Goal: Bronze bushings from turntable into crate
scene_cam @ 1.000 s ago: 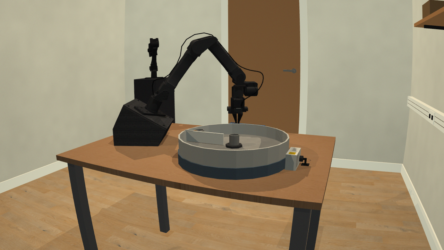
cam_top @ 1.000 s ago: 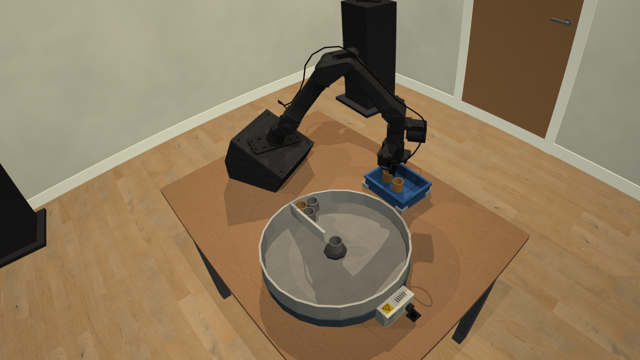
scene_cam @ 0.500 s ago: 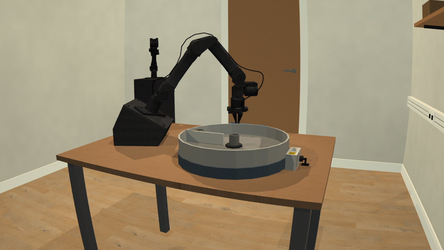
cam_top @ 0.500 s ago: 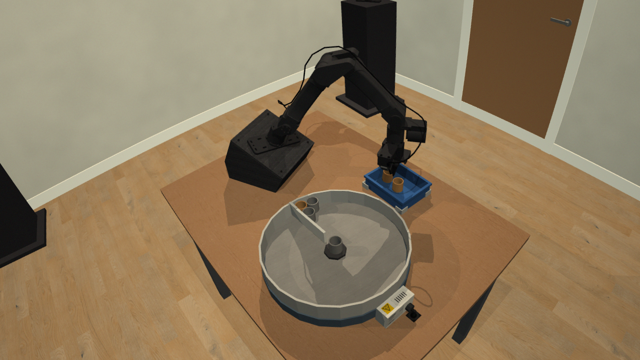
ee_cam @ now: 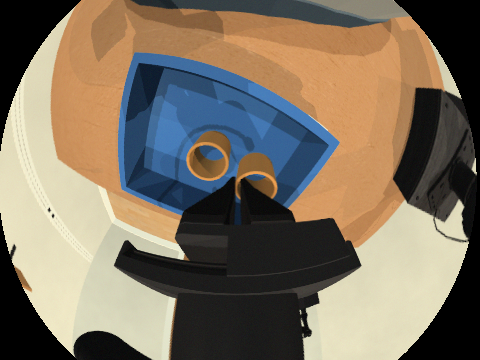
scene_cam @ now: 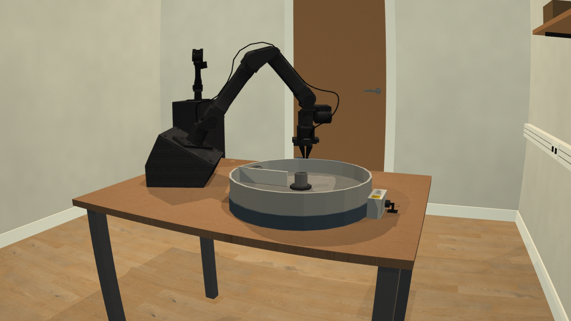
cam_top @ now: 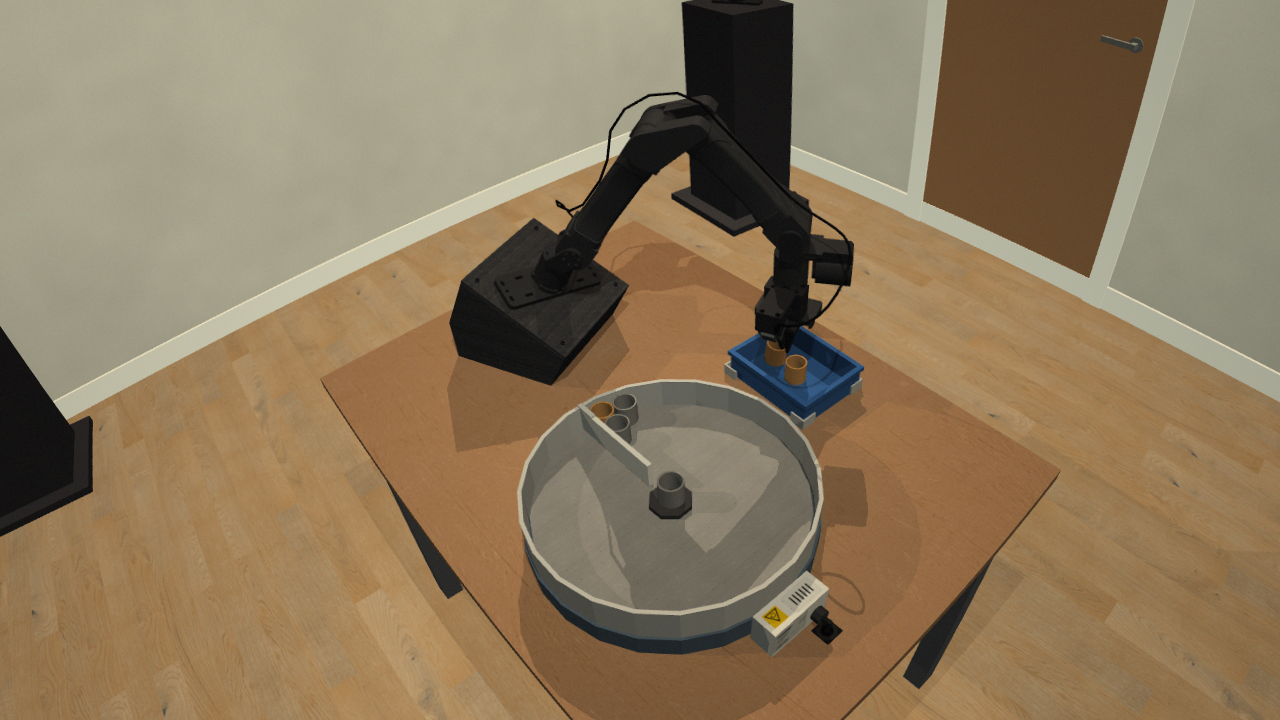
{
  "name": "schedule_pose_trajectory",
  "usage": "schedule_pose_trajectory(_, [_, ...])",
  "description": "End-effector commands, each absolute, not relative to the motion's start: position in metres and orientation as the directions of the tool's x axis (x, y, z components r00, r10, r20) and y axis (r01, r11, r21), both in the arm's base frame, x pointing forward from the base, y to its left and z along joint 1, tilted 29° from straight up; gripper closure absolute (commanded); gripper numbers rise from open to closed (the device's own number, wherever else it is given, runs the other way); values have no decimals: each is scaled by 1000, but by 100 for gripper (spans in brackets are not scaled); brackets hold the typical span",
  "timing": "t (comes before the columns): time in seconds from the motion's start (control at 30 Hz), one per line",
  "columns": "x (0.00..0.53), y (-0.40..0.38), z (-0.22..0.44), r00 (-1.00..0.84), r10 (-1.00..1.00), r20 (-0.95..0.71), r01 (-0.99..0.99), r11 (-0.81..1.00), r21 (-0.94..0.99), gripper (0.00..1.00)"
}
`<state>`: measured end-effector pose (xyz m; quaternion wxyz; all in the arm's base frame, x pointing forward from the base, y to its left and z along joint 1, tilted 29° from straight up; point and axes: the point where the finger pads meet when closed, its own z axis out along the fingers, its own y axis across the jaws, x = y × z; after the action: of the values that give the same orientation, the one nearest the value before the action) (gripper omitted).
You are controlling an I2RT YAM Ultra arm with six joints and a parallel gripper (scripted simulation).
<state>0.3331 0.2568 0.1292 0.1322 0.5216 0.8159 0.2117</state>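
Wrist view: your black two-finger gripper (cam_top: 785, 343) (scene_cam: 305, 156) (ee_cam: 237, 182) seems to pinch the wall of one bronze hollow bushing (cam_top: 774, 357) (ee_cam: 256, 162), inside the blue rectangular crate (cam_top: 837, 386) (scene_cam: 333, 160) (ee_cam: 225, 71); lifting without full release could tilt it.
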Motion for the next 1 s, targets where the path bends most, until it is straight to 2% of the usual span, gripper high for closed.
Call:
schedule_pose_trajectory(0.0, [333,254,132,-425,905,9,788,365,496,100])
schedule_pose_trajectory(0.97, [335,260,141,-431,902,13,779,365,510,100])
